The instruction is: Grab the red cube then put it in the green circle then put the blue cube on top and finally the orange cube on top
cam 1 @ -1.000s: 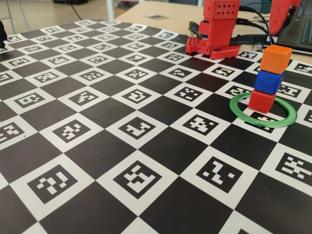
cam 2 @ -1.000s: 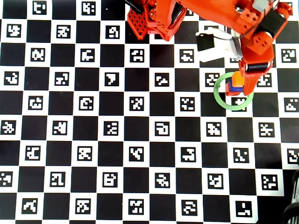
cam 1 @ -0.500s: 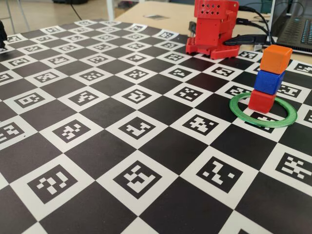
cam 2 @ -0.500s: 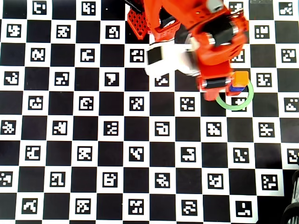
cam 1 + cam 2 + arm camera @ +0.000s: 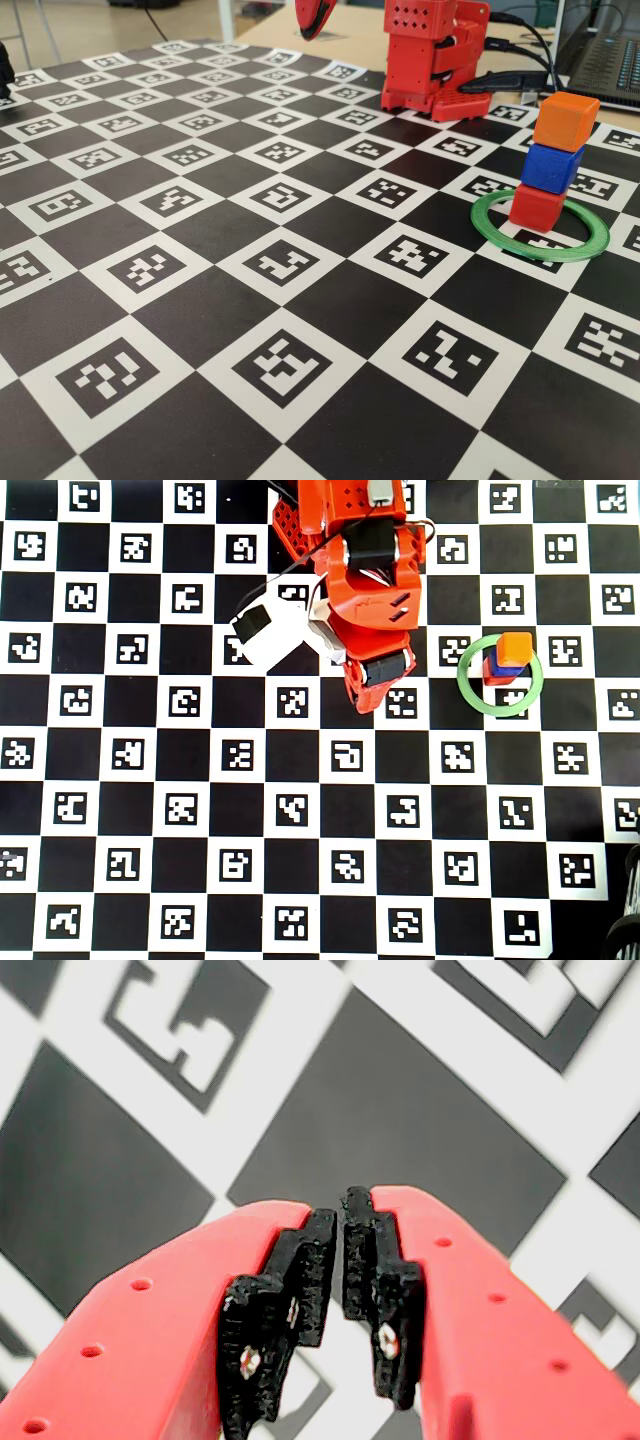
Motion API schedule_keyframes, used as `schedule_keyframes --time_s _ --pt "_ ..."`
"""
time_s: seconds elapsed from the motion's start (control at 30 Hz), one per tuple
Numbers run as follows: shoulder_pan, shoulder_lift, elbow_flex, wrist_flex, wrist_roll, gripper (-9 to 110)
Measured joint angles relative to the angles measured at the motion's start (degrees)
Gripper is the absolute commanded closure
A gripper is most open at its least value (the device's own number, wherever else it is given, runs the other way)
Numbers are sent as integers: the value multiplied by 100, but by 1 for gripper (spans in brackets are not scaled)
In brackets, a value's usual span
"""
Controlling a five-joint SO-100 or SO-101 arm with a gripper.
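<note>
Inside the green circle [image 5: 480, 218] [image 5: 463, 683] stands a three-cube tower. The red cube [image 5: 536, 208] [image 5: 495, 675] is at the bottom, the blue cube [image 5: 551, 168] [image 5: 496, 661] on it, and the orange cube [image 5: 566, 120] [image 5: 515, 648] on top. In the overhead view my gripper [image 5: 360, 696] hangs over the board well left of the ring. The wrist view shows the gripper [image 5: 340, 1210] shut, a hairline gap between its black pads [image 5: 305, 1285], nothing held, only board squares beneath. In the fixed view only a red fingertip [image 5: 313, 15] shows at the top edge.
The red arm base [image 5: 432, 58] [image 5: 335, 515] stands at the board's far edge, with black cables [image 5: 510, 80] and a laptop [image 5: 612, 55] to its right. A white camera block [image 5: 268, 632] sticks out left of the wrist. The marker-printed checkerboard covers the table.
The arm has swung left, away from the tower, from over the ring to the board's middle. The three stacked cubes and the ring have not moved.
</note>
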Motion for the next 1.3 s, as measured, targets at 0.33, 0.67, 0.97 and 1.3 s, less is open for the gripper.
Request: schedule_keyframes --time_s 0.33,0.67,0.97,1.3 --pt "-44 1679 2689 -1248 -3823 108" --pt "114 2769 3735 -369 -5168 108" --pt "378 3287 3973 422 -5098 108" --pt "501 4017 4201 1081 -4922 108"
